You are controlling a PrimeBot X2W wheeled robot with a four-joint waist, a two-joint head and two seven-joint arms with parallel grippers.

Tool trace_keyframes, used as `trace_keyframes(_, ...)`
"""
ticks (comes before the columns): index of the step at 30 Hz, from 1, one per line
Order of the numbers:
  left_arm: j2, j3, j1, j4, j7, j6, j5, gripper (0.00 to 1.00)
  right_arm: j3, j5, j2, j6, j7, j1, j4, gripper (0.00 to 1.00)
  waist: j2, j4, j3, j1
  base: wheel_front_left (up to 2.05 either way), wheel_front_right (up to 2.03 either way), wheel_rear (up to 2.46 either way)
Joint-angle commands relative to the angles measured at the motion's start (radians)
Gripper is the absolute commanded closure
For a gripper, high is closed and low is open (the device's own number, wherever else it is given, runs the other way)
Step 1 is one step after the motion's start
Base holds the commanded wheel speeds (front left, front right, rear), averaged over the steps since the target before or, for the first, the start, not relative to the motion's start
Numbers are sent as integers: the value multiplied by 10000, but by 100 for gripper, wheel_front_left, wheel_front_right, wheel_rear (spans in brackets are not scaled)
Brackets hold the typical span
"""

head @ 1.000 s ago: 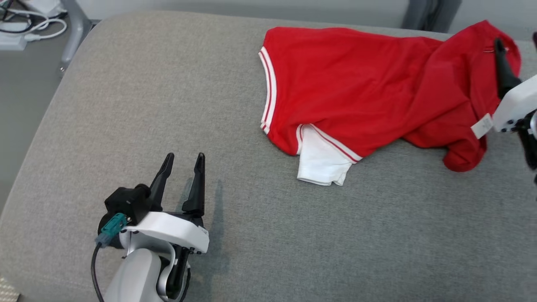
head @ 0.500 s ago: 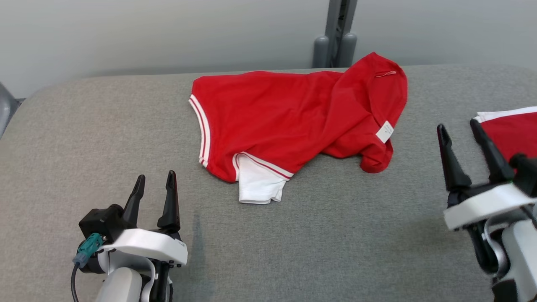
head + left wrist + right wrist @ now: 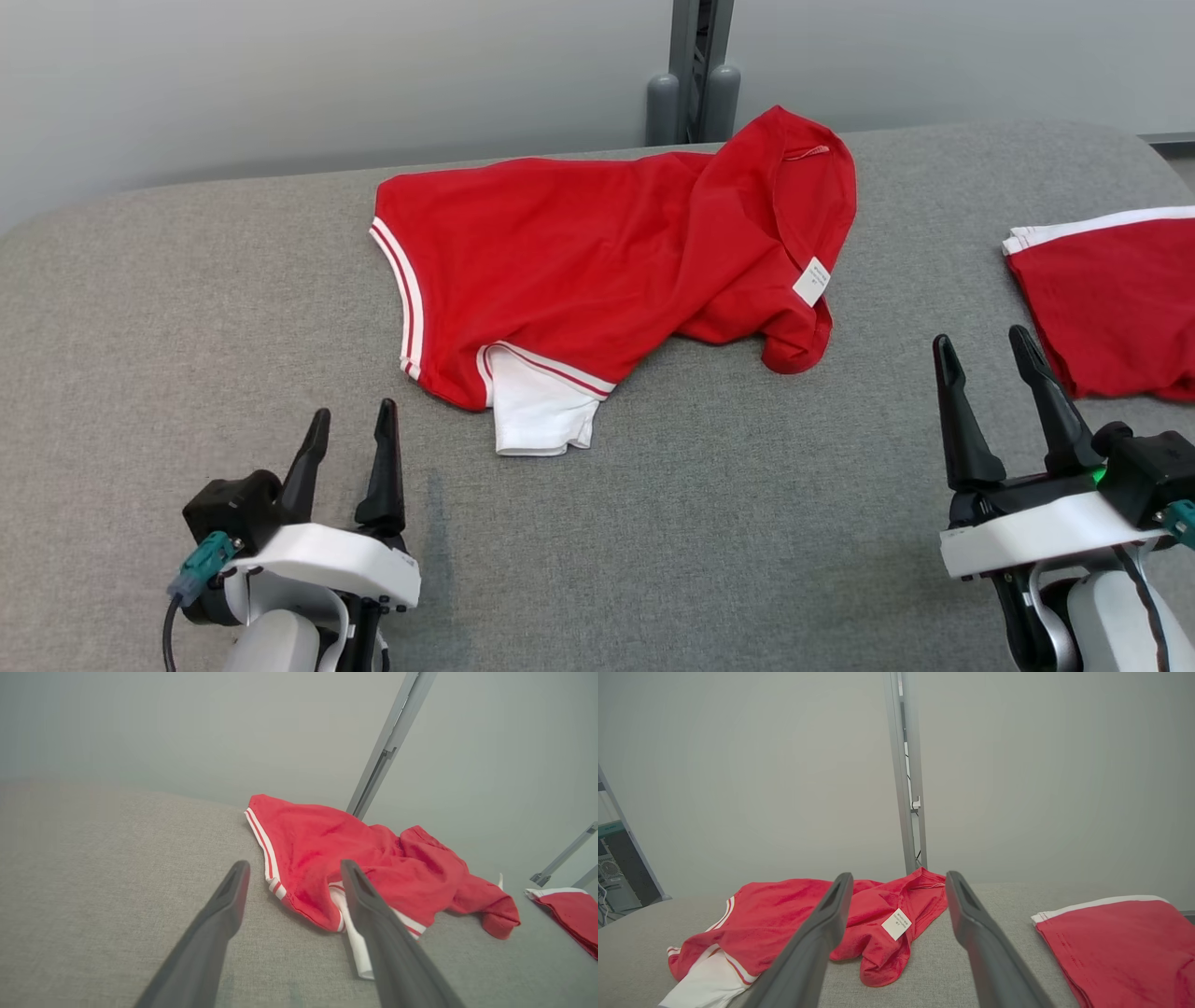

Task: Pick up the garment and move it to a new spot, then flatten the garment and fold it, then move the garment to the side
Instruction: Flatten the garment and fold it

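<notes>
While the red shirt lies crumpled on the grey table at the upper centre of the frame, it is touched by neither gripper. The left gripper is seen at the lower left and the right gripper at the lower right, each with fingers parted and nothing between them. A white sleeve is turned out at the shirt's lower edge. A second, folded red garment is seen at the right edge.

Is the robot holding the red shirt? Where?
Nothing is held. The left gripper and right gripper are open, apart from the crumpled red-and-white shirt on the grey cushion.
</notes>
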Motion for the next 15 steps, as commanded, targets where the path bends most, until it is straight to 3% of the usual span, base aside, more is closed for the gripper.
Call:
trace_keyframes(1,45,-117,-142,242,-5,-106,-101,0,-84,-65,22,-5,-43,114,-118,0,-1,-21,115,0,0,0,0)
trace_keyframes(15,97,-185,-1910,2534,614,-294,-859,0,-316,-571,293,-5,-43,-35,-427,0,-1,-629,1000,0,0,0,0)
